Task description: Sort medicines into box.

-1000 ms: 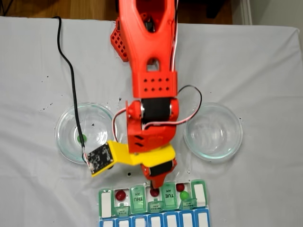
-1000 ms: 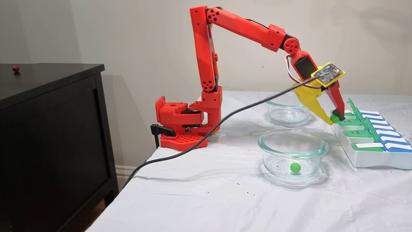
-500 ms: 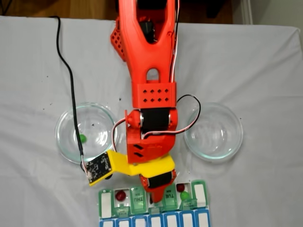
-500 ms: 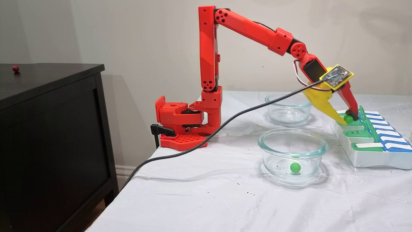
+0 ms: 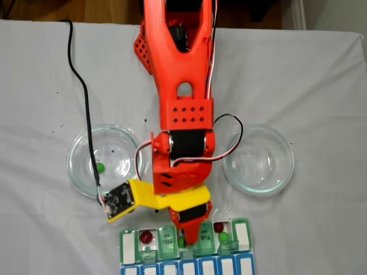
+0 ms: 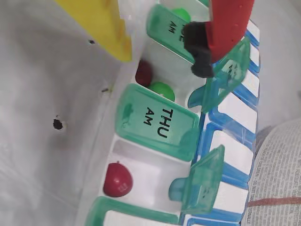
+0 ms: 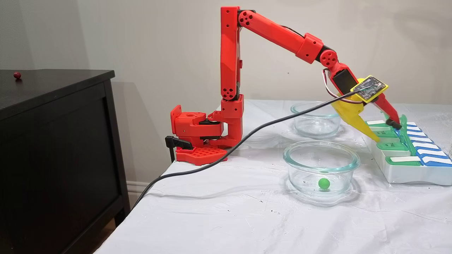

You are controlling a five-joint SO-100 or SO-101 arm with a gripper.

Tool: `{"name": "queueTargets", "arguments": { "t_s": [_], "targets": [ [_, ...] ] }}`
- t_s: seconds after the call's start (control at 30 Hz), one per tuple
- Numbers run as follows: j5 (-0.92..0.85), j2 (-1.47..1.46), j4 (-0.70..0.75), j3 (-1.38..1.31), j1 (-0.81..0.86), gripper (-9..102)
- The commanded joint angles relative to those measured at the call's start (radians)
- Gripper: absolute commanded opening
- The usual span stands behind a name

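Two pills, green (image 6: 162, 90) & dark red (image 6: 143, 72), share one open pill organizer (image 6: 141, 186) compartment; gripper (image 6: 162, 47) spread empty above, prob. just after release.

1 fixed view looks straight down on the table from above, with the arm's base at the top edge and the pill box (image 5: 184, 252) at the bottom. Another fixed view stands off the table's side at about arm height, taking in the whole arm, both glass dishes and the same pill box (image 7: 409, 165). The wrist view sits very close over its compartments (image 6: 160, 122).
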Motion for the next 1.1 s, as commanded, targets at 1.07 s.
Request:
{"name": "queueTargets", "arguments": {
  "t_s": [1.07],
  "targets": [
    [-0.511, 0.295, 0.380, 0.092, 0.566, 15]
  ]
}}
